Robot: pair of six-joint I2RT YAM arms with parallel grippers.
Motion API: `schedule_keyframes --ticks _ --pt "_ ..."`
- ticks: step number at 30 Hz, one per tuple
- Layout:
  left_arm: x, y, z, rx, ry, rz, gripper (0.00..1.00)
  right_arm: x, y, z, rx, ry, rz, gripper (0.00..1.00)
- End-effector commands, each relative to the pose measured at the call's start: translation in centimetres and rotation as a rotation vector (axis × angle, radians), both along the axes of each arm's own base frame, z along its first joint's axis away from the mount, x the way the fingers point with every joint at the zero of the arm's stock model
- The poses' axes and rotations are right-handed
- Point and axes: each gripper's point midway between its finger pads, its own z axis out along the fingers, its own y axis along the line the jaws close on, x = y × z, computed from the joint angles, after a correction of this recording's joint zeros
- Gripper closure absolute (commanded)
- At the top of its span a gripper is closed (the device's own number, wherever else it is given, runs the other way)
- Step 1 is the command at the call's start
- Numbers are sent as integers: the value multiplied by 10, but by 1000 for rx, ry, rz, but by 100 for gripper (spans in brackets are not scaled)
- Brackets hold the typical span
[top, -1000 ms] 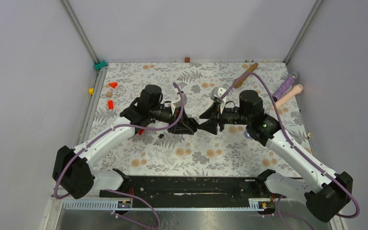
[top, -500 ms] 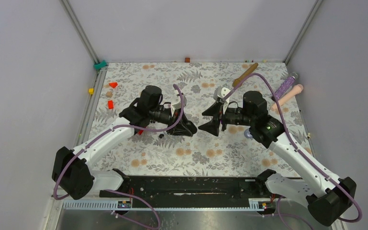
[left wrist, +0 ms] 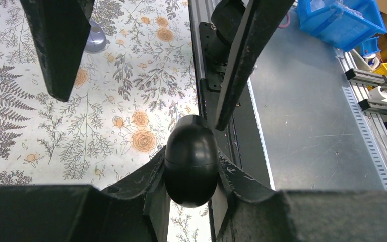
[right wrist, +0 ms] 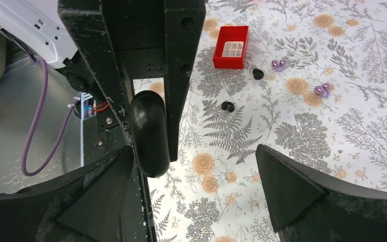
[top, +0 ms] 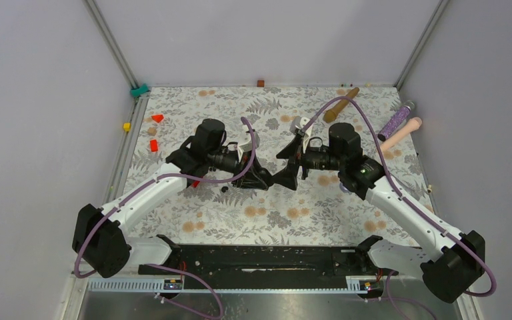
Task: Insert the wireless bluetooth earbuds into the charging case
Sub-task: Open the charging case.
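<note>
Left wrist: black charging case (left wrist: 190, 161) clamped in left pincer (left wrist: 191, 174).

Overhead looking down, close wrist views facing, sharing black case (left wrist: 190, 161)

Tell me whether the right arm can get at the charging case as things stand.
Probably yes: the right gripper is open, the black charging case lies right by one of its fingers with nothing between. The left gripper, shut on the case, covers two of its sides.
</note>
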Motion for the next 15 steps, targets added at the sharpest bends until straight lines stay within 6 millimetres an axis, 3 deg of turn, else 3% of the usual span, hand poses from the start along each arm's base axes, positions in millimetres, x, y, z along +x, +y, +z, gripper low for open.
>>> schedule_keyframes --ticks 1,3,9,15 --pt "-4 -4 25 -71 -59 -49 100 13 6 21 40 -67 -48 1" --pt "-4 -4 25 -71 -59 -50 100 16 5 20 35 -71 -58 0" --pt "-4 -4 25 -70 -55 -50 100 -4 11 23 58 -47 41 1" --pt "-5 -4 26 -73 -58 -53 100 3 12 13 24 -50 14 0"
